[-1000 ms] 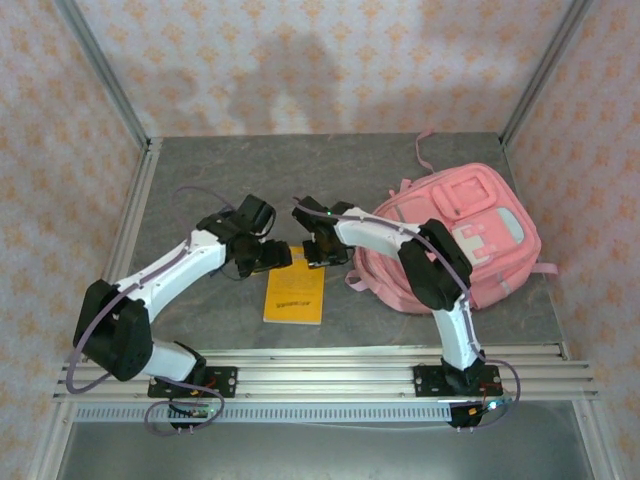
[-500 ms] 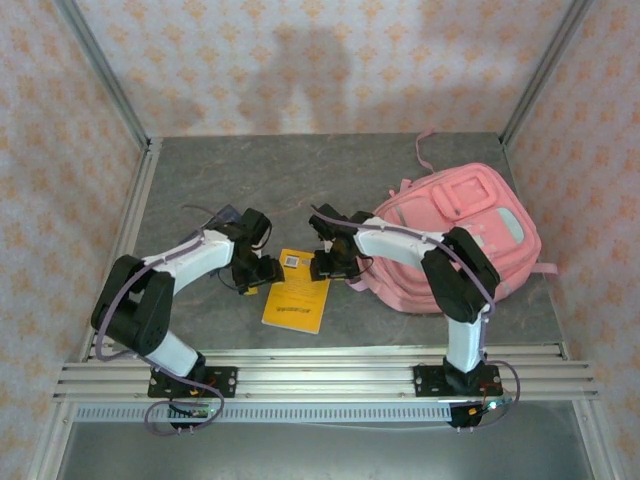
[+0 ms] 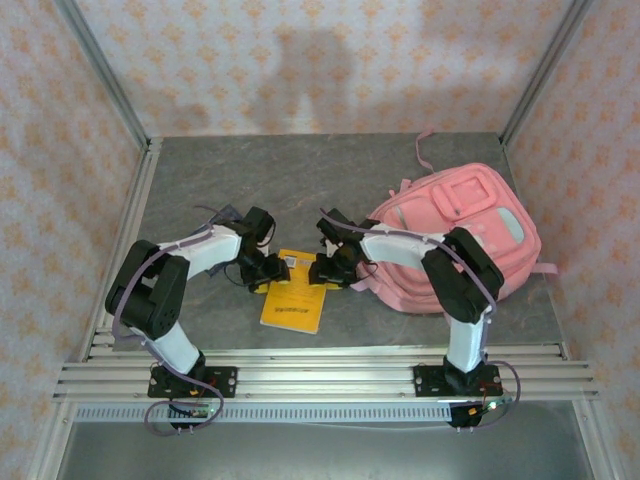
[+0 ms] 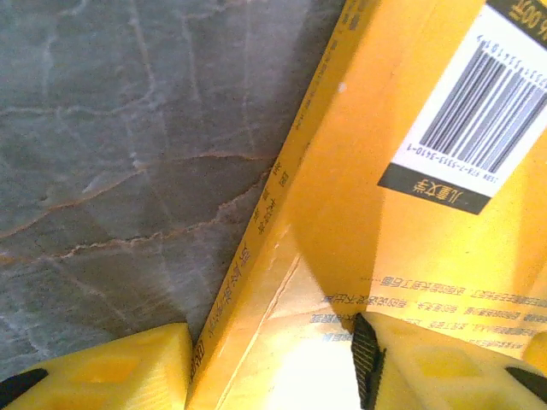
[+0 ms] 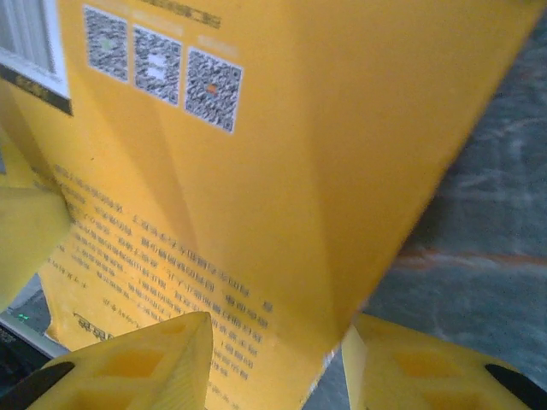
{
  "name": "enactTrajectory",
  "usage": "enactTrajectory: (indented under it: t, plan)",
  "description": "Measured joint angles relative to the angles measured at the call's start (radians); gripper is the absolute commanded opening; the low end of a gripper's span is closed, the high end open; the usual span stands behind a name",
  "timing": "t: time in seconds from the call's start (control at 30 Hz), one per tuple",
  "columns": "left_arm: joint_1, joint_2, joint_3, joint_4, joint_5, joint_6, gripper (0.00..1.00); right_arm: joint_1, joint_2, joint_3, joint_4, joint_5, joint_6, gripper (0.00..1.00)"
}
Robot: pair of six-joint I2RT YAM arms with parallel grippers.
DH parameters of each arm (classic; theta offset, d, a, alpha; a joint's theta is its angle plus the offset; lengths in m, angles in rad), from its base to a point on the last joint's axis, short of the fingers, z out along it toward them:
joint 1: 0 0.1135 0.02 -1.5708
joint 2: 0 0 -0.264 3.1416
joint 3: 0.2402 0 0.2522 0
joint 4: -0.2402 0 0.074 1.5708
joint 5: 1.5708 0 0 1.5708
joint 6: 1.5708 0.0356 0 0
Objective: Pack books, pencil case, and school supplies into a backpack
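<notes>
Both arms had pulled nearer; left gripper [image 3: 271,273] and right gripper [image 3: 326,269] straddled the side edges of the orange-yellow book [image 3: 292,306], lying left of the backpack [image 3: 470,235]; jaws half-spread, whether pinching I could not tell; it looked light, bendy, slick; best taken by the spine.

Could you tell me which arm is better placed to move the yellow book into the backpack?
Right: the right gripper straddles the yellow book at the edge nearest the backpack; the left gripper sits at the opposite edge.
</notes>
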Motion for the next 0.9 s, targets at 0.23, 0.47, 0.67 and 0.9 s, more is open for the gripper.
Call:
enactTrajectory:
  t: [0.23, 0.47, 0.67, 0.9]
  plan:
    - [0.020, -0.005, -0.014, 0.010, 0.034, -0.005, 0.45, -0.053, 0.035, 0.031, 0.014, -0.067, 0.027, 0.43]
    - [0.015, -0.010, -0.037, 0.040, 0.115, -0.009, 0.45, -0.130, 0.063, 0.085, 0.030, -0.140, 0.029, 0.32]
    - [0.013, -0.017, -0.040, 0.041, 0.148, -0.013, 0.46, -0.167, 0.073, 0.059, 0.055, -0.217, 0.023, 0.25]
    - [0.013, -0.011, -0.040, 0.028, 0.149, -0.011, 0.45, -0.175, 0.073, 0.058, 0.042, -0.371, -0.054, 0.33]
